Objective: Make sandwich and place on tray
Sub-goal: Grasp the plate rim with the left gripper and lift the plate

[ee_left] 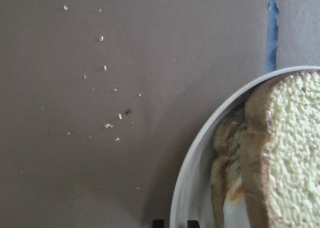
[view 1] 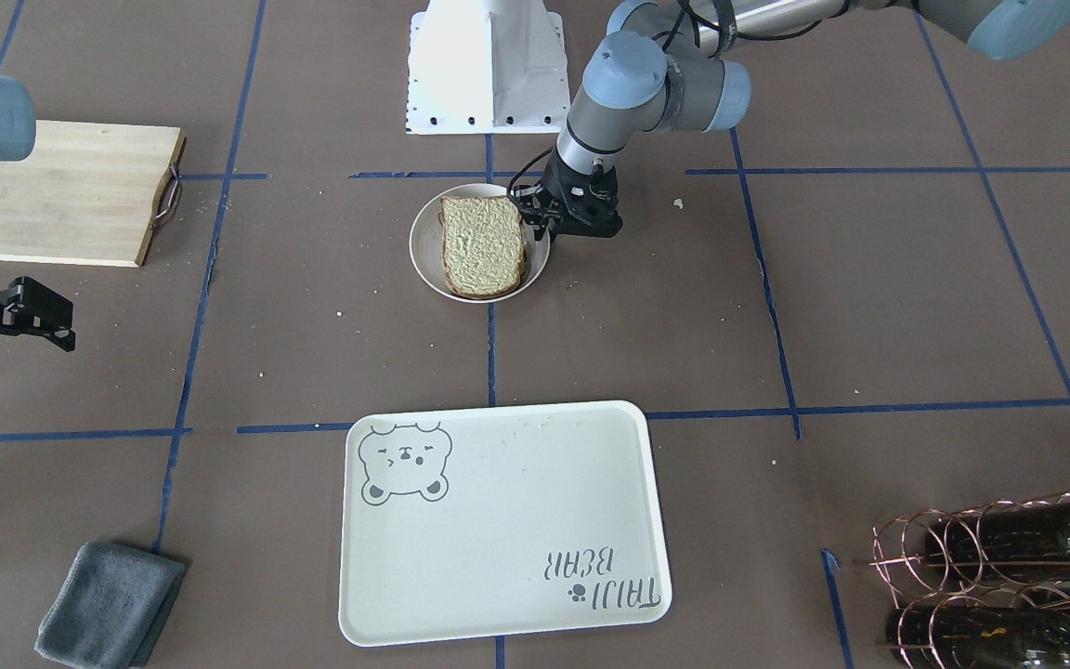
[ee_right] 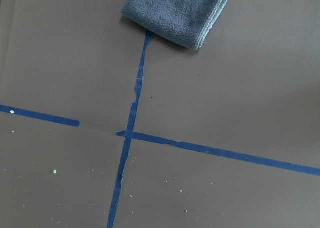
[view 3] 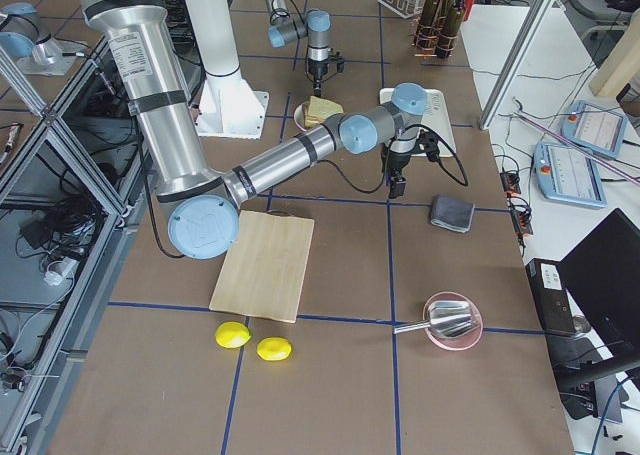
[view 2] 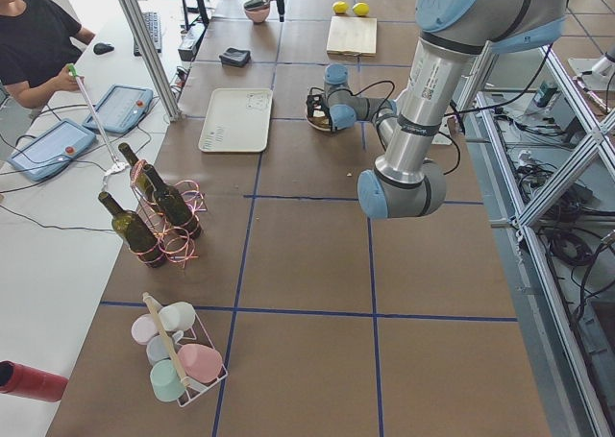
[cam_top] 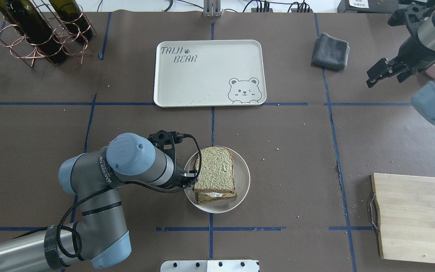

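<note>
L hand closing on plate rim by sandwich, tray apart.

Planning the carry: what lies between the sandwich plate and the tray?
Nothing but bare table with a blue tape line, seen in the overhead view.

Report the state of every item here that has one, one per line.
tray: holds nothing.
plate: flat on the table, off the tray.
sandwich: assembled, lying on the plate.
left end effector: closing on the plate's rim.
right end effector: open, holding nothing.
cloth: folded.
</note>
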